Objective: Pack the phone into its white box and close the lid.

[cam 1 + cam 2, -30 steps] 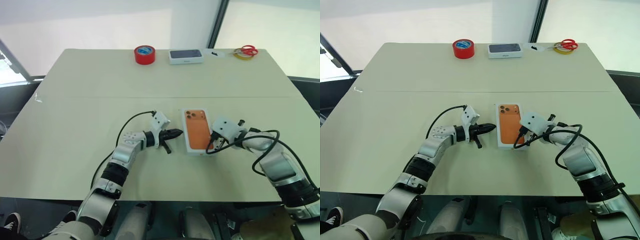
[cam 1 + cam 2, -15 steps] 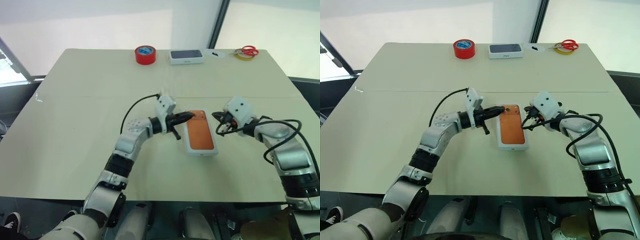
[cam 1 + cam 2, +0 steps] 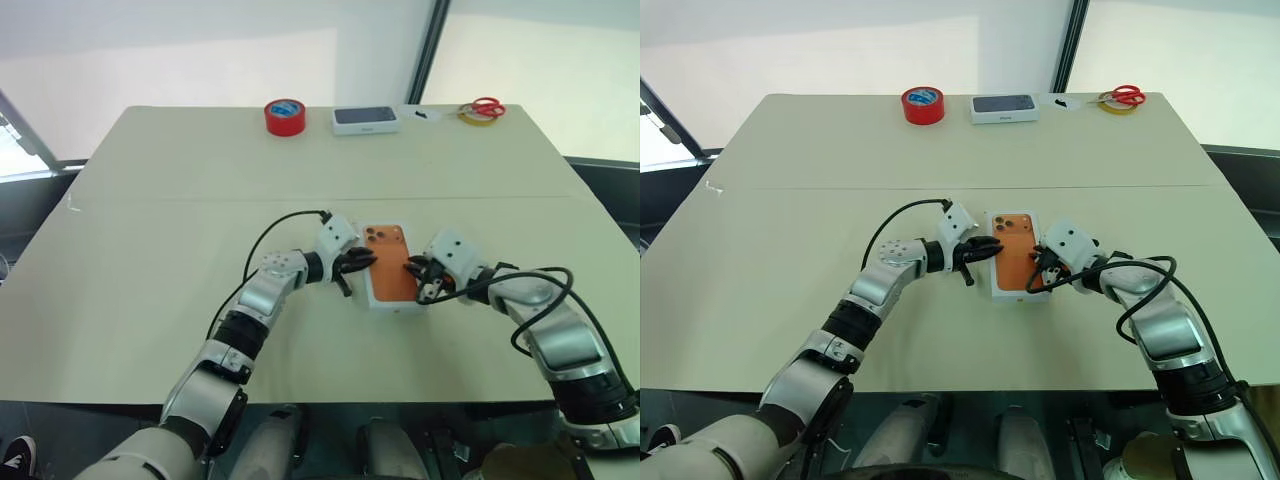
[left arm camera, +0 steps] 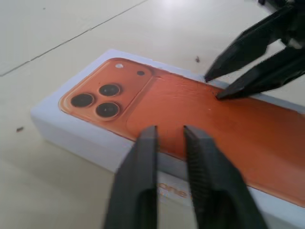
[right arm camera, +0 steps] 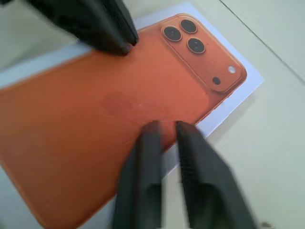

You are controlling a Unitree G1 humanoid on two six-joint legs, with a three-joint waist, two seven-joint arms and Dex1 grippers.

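Now closed white box (image 3: pixel 389 279) with orange phone picture on lid (image 4: pixel 200 109) sits at table (image 3: pixel 150 220) centre. Left gripper (image 3: pixel 357 260) at its left edge, right gripper (image 3: pixel 417 279) at its right edge, jaws of both slightly parted, pinching nothing. Likely light, stiff cardboard, smooth and slippery; best gripped across long side walls.

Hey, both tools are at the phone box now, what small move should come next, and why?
Probably ease both tools outward and down to the long sides of the white box, then pinch. The left tool and right tool sit opposite each other, slightly open, tips over the orange phone, gripping nothing.
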